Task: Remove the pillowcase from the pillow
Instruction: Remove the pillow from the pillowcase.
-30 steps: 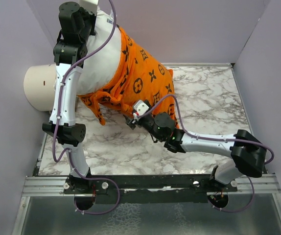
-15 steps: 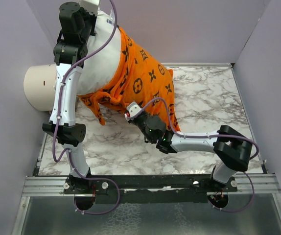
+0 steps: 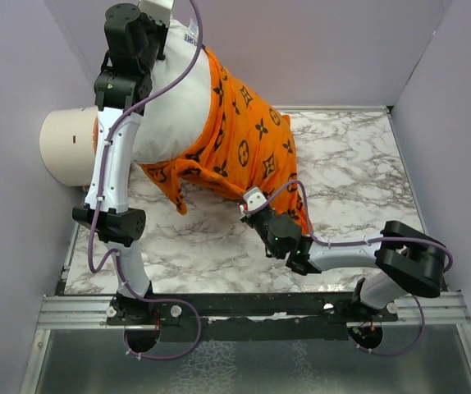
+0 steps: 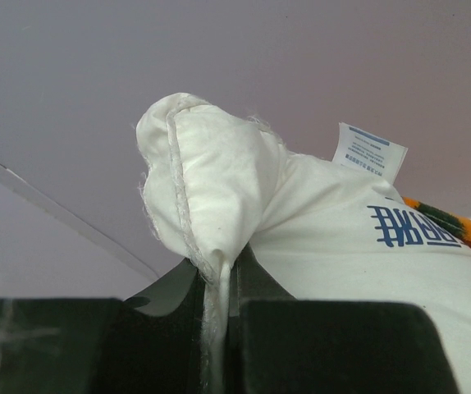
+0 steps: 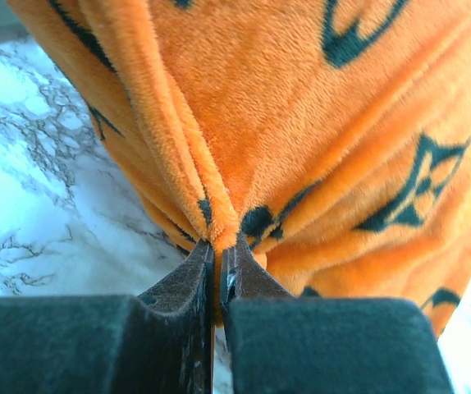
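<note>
Pinching the pillow point(image 4: 219, 180) near its unreadable tag point(image 4: 369, 152) are left fingers point(image 4: 178, 304); right fingers point(image 5: 182, 304) clamp the pillowcase point(image 5: 301, 123).

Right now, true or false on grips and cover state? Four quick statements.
1. The left gripper is shut on a corner of the white pillow. True.
2. The right gripper is open, clear of the pillowcase. False: it is shut on a fold of the orange fabric.
3. The pillowcase is fully off the pillow. False: it covers the pillow's lower part; only the upper part is bare.
4. A cream cylinder sits at the left of the top view. True.
</note>
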`<control>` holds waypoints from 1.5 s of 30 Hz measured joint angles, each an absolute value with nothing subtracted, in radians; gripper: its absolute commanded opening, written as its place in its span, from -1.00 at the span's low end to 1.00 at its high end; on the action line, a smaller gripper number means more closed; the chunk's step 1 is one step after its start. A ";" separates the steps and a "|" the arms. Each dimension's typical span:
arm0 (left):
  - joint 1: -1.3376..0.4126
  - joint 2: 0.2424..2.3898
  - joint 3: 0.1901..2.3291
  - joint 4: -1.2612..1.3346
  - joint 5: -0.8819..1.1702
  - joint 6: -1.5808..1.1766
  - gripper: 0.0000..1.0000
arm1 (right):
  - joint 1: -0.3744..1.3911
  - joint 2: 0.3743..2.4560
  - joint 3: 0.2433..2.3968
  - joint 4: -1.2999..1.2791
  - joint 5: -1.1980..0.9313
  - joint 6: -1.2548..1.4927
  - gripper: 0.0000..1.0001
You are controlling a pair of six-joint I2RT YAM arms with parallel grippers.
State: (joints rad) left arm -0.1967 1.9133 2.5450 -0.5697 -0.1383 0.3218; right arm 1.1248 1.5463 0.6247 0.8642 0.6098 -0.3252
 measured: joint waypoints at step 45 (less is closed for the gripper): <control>0.076 1.898 2.436 -0.606 0.042 0.105 -1.00 | 0.726 1.139 0.494 -0.067 0.400 0.725 1.00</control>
State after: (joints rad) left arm 0.0765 1.8980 2.4363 -0.6060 0.0418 0.1055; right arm 0.7261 1.1393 0.4938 -0.0669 0.3996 0.7254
